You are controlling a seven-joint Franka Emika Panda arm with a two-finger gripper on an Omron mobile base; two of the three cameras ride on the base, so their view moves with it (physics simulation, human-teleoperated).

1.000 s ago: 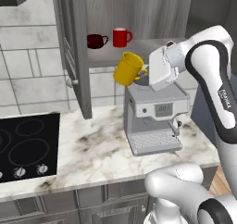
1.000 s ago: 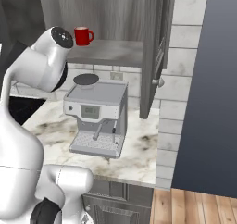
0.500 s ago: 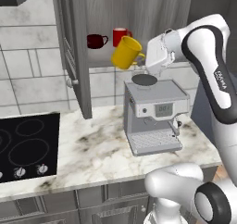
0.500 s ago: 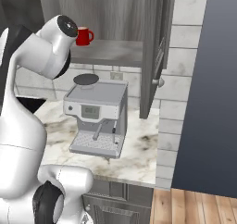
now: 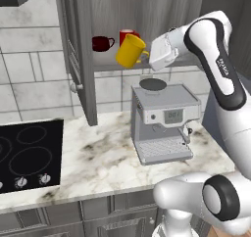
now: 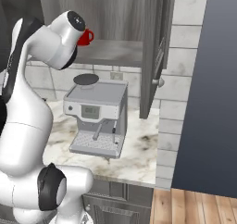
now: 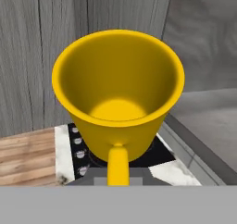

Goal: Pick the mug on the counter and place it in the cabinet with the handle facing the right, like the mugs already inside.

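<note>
Grey wood-grain walls of the cabinet (image 5: 83, 59) stand open above the marble counter (image 5: 98, 157) in front of you. Your yellow mug (image 5: 130, 50) hangs in the air at the cabinet's mouth, tilted, level with the shelf and just beside the white hand. In the hand view its open mouth faces you, with the handle (image 7: 117, 165) pointing down toward the fingers. Inside on the shelf sit a dark maroon mug (image 5: 101, 43) and a red mug (image 5: 127, 35), side by side. Your gripper (image 5: 147, 56) is clamped shut on the yellow mug by its handle side. A coffee machine (image 5: 164, 121) stands on the counter below.
</note>
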